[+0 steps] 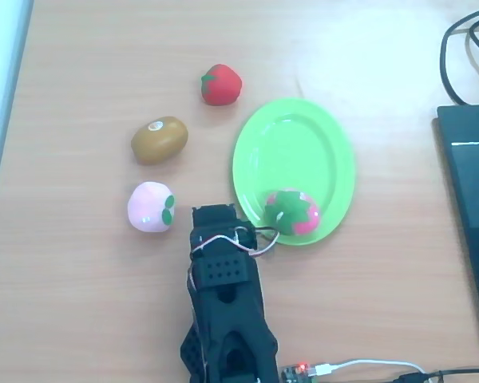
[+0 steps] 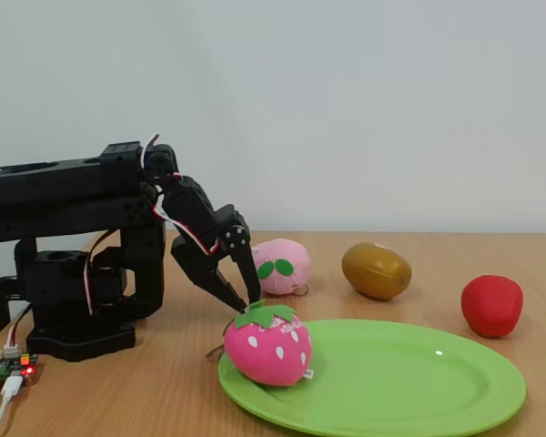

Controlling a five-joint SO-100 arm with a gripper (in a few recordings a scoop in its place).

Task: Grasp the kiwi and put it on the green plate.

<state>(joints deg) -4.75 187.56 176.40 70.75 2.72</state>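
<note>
The brown egg-shaped kiwi [image 1: 159, 140] [image 2: 376, 270] lies on the wooden table, left of the lime-green oval plate [image 1: 295, 144] [image 2: 409, 382] in the overhead view, and nothing touches it. In the fixed view my gripper [image 2: 246, 306] points down at the plate's near-left rim, right beside a pink toy strawberry. Its jaws are shut with nothing between them. From overhead, the black arm [image 1: 223, 271] reaches up from the bottom edge, and its wrist covers the fingers. The kiwi is well clear of the gripper, up and to the left.
A pink toy strawberry [image 1: 294, 212] [image 2: 267, 346] rests on the plate's near rim. A red strawberry [image 1: 221, 84] [image 2: 491, 305] sits beyond the kiwi. The pale pink ball with green leaves [image 1: 150, 207] [image 2: 280, 266] lies beside the arm. A dark device [image 1: 471, 199] and cables [image 1: 463, 48] occupy the right edge.
</note>
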